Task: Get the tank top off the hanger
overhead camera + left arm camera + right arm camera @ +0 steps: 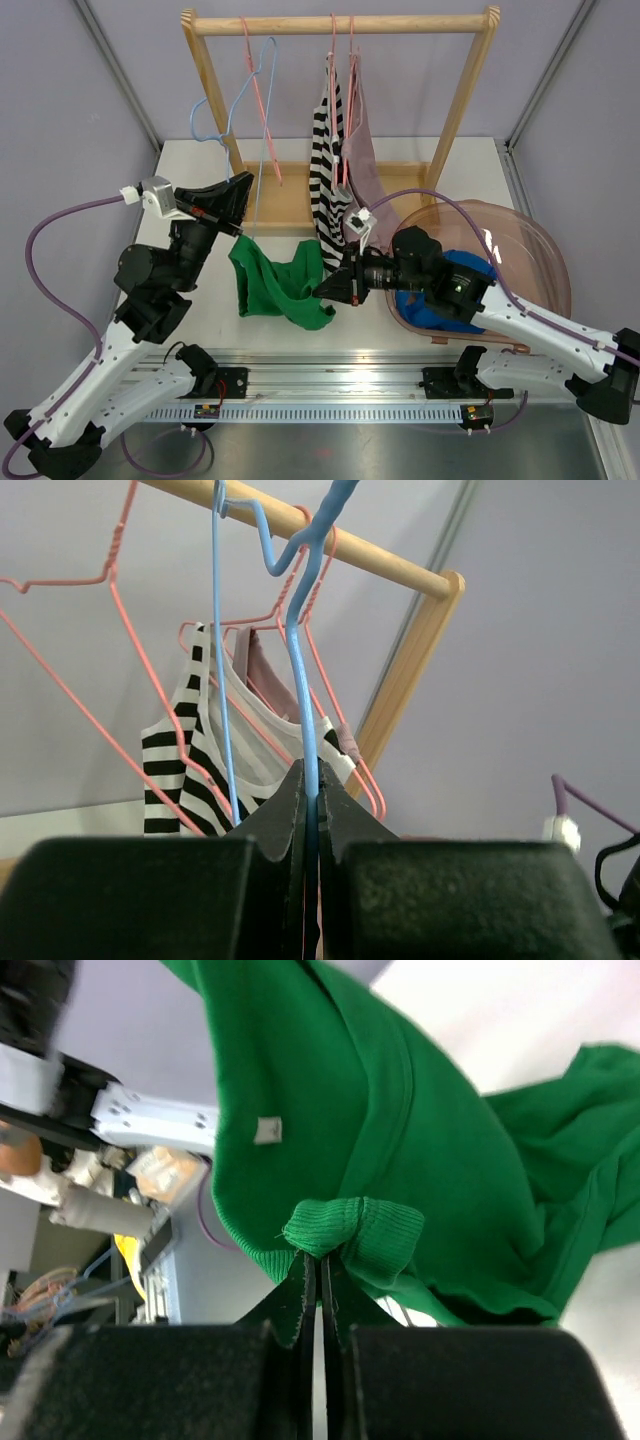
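Observation:
The green tank top (272, 284) hangs in the air in front of the rack, and its upper left corner rises to just under my left gripper. My left gripper (238, 207) is shut on the thin wire of the blue hanger (262, 120), whose hook is off the wooden rail. In the left wrist view the jaws (311, 780) pinch the blue hanger wire (299, 660). My right gripper (326, 290) is shut on a fold of the top's ribbed edge (352, 1230), and the green tank top (400, 1110) fills the view above the gripper (320, 1260).
The wooden rack (340, 24) stands at the back with an empty pink hanger (260, 100), a black-and-white striped top (326, 170) and a mauve top (362, 150). A pink translucent bin (530, 250) holding blue cloth sits at the right, under my right arm.

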`<state>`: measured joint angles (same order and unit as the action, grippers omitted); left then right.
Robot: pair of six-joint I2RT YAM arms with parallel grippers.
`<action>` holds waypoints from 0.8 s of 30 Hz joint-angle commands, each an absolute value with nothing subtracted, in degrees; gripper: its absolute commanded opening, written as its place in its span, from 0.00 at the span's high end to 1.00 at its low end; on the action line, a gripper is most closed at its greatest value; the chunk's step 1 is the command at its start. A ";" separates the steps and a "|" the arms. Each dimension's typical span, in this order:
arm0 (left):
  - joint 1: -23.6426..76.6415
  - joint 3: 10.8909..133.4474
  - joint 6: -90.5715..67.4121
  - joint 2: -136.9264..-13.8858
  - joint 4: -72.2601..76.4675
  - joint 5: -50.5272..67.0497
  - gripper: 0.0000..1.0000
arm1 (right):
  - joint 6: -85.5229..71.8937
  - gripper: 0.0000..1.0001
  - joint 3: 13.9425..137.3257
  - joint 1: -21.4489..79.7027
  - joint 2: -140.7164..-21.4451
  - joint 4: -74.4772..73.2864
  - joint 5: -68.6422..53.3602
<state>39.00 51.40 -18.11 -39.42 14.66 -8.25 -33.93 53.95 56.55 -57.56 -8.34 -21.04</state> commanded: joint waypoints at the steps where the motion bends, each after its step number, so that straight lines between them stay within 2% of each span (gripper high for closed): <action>1: 39.20 50.19 -18.81 -39.29 24.16 -12.84 1.00 | -31.03 1.00 53.79 59.67 -60.64 -9.22 -20.75; 5: 39.20 51.50 -18.55 -41.74 24.87 -10.82 1.00 | -29.98 1.00 53.27 60.21 -59.68 -12.12 -14.27; 16: 39.64 50.37 -18.10 -42.19 23.54 -11.16 1.00 | -27.87 1.00 49.58 60.12 -40.00 -21.43 1.39; 19: 39.64 48.17 -18.54 -41.22 26.45 -12.30 1.00 | -26.99 1.00 48.52 60.20 -37.79 -21.19 -1.30; 24: 39.64 51.85 -17.75 -44.73 27.06 -10.73 1.00 | -30.66 1.00 45.18 60.21 -45.06 -7.34 -19.76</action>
